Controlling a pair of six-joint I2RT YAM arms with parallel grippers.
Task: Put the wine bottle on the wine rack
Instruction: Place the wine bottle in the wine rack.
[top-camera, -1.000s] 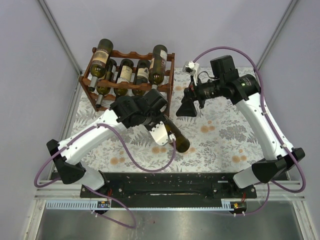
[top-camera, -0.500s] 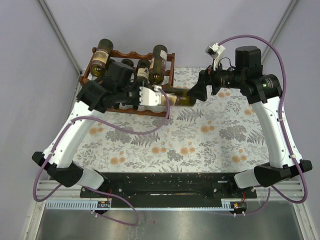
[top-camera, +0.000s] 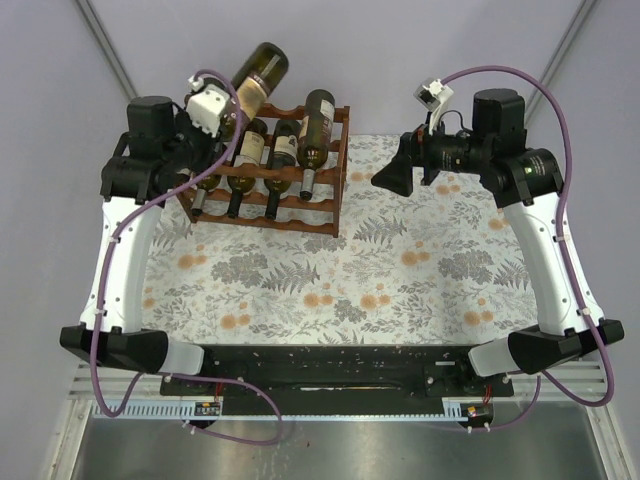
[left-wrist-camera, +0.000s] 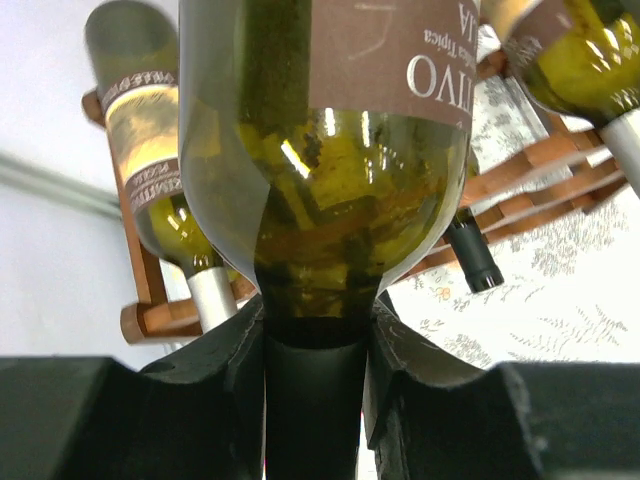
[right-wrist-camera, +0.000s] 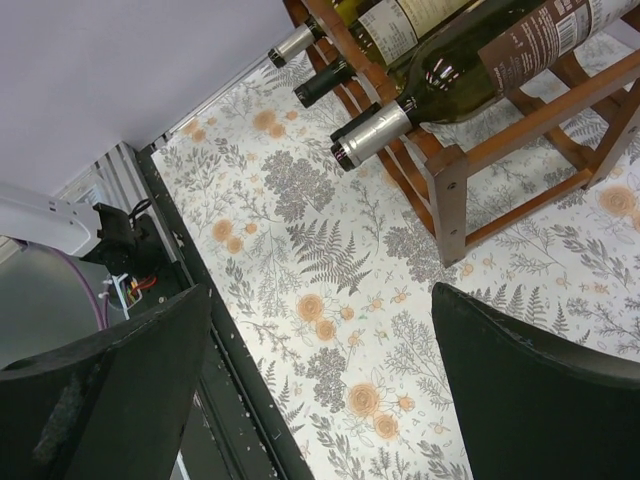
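Note:
My left gripper (top-camera: 222, 115) is shut on the neck of a dark green wine bottle (top-camera: 257, 72) and holds it in the air over the back left corner of the wine rack (top-camera: 341, 170). The bottle tilts with its base up and to the right. In the left wrist view both fingers clamp the neck at my left gripper (left-wrist-camera: 316, 315), the wine bottle (left-wrist-camera: 330, 170) fills the frame, and the wine rack's rails (left-wrist-camera: 545, 160) lie beyond. My right gripper (top-camera: 388, 178) hangs open to the right of the rack, holding nothing.
Several other bottles (top-camera: 318, 125) lie in the reddish-brown rack, necks toward the front. The right wrist view shows my open right gripper (right-wrist-camera: 320, 290) above the floral tablecloth (right-wrist-camera: 340, 400), a rack post (right-wrist-camera: 450, 195), and the black base rail (right-wrist-camera: 230, 400) at the table's near edge.
The left arm has carried the bottle from low over the table, past the rack's right front, up to above its back left corner. The right arm rose, then held still.

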